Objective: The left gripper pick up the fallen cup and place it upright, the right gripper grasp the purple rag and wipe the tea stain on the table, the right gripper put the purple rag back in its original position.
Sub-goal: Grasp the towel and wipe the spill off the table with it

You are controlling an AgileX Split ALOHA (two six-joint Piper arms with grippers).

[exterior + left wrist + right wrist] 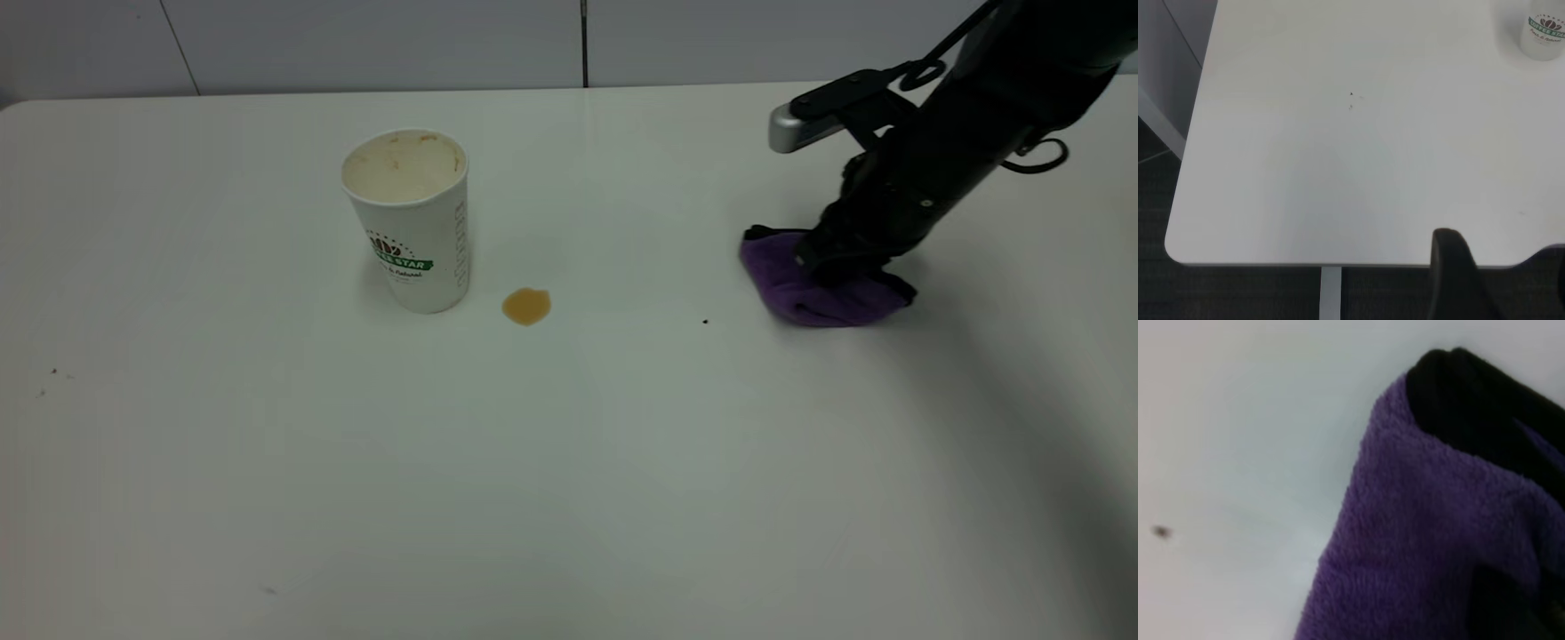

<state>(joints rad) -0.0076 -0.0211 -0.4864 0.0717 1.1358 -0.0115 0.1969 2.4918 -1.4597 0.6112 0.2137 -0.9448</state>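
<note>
Table [267, 462]: white, glossy, bearing everything below. Right gripper [831, 267]: down on the rag at the table's right side, fingers nearly shut. Left gripper [1458, 280]: off the table's edge, fingers part open. Cup [411, 218]: upright, left of centre. Rag [805, 284]: purple, bunched under the right gripper. Stain [526, 306]: amber, just right of the cup's base, unwiped.
</note>
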